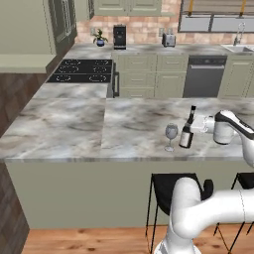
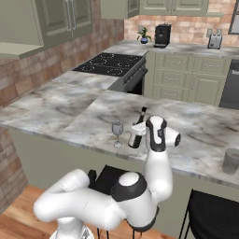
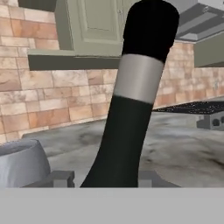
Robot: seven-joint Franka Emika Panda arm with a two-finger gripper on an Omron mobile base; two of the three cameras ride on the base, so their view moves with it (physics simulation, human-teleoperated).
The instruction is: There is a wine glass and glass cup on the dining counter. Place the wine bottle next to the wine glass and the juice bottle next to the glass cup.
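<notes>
The slim dark wine bottle (image 1: 186,133) stands slightly tilted near the front edge of the marble dining counter (image 1: 74,129), just right of the stemmed wine glass (image 1: 171,134). My gripper (image 1: 199,123) reaches in from the right and is shut on the wine bottle's body. From the right base the wine bottle (image 2: 136,132) sits between the wine glass (image 2: 117,132) and my gripper (image 2: 141,129). In the hand view the bottle's neck (image 3: 135,87) rises between the fingertips (image 3: 59,178), with the wine glass bowl (image 3: 19,164) at lower left. The glass cup (image 2: 230,161) stands far right. The juice bottle is out of view.
Black-seated bar stools (image 1: 171,187) stand under the counter's front edge. Behind lie a black cooktop (image 1: 82,70), green cabinets, a dishwasher (image 1: 203,77), a sink (image 1: 238,48), a coffee machine (image 1: 119,36) and a toaster (image 1: 168,39) along the brick wall.
</notes>
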